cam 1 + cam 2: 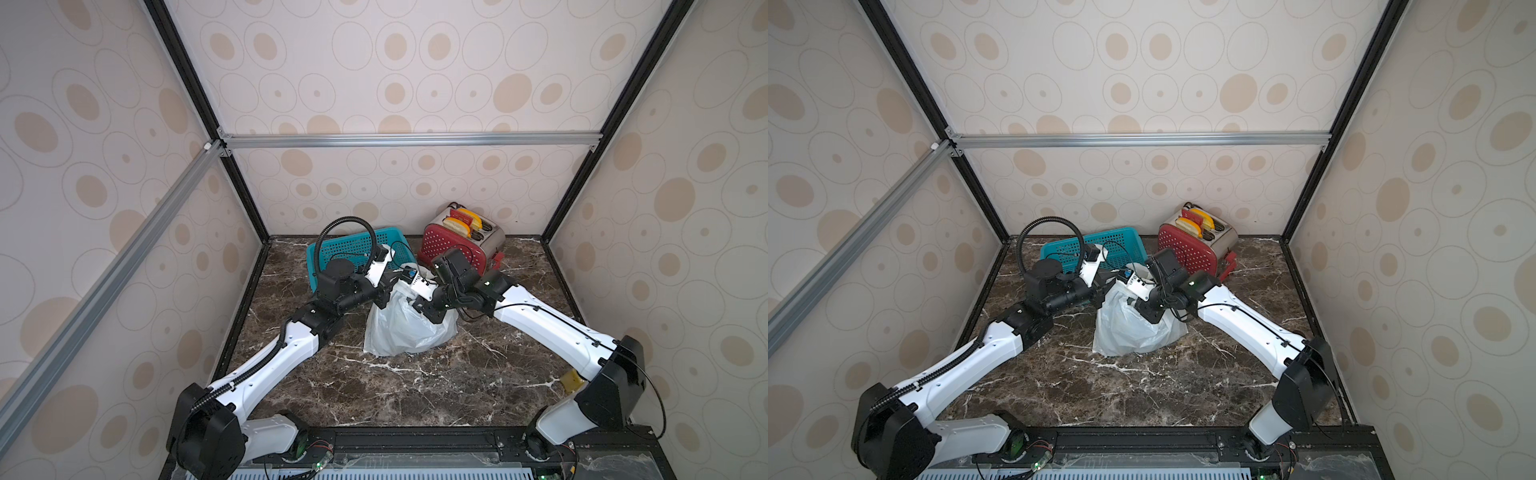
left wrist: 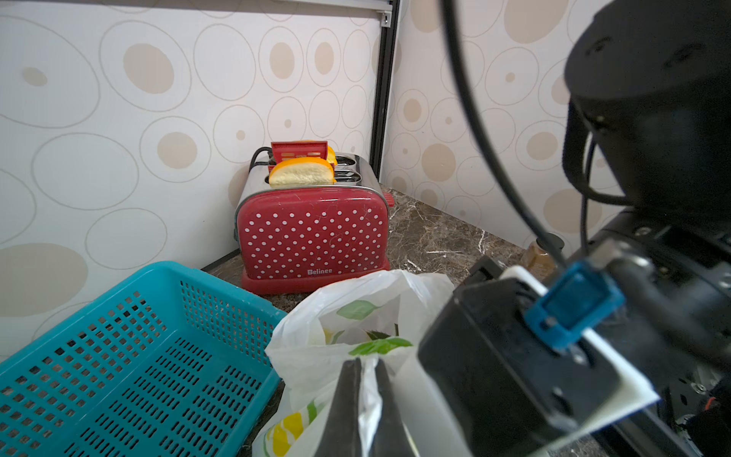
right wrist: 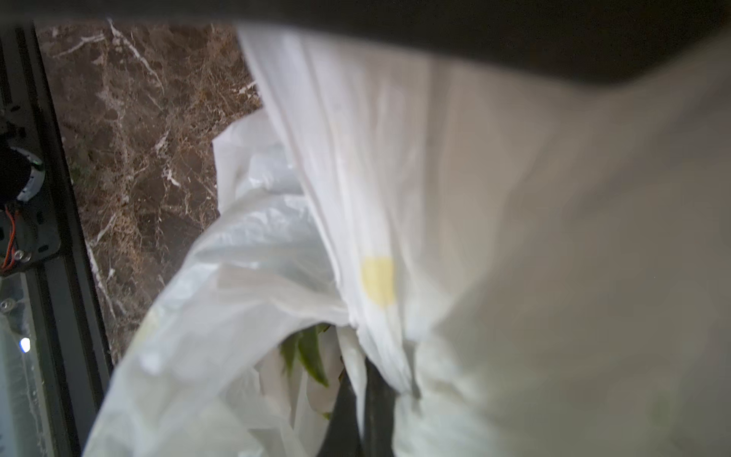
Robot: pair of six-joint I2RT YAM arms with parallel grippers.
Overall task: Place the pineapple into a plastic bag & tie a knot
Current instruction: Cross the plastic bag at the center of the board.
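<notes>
The left gripper [image 2: 366, 399] and right gripper [image 3: 362, 411] each clench the bag [image 1: 399, 332]; a hard pull could tear its thin film, or a seemingly shallow pinch could slip.

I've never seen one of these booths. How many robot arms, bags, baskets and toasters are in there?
robot arms: 2 (left arm, right arm)
plastic bag: 1
teal basket: 1
red toaster: 1
total: 5

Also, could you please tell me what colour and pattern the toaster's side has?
Red with small white polka dots; the toaster shows best in the left wrist view.
</notes>
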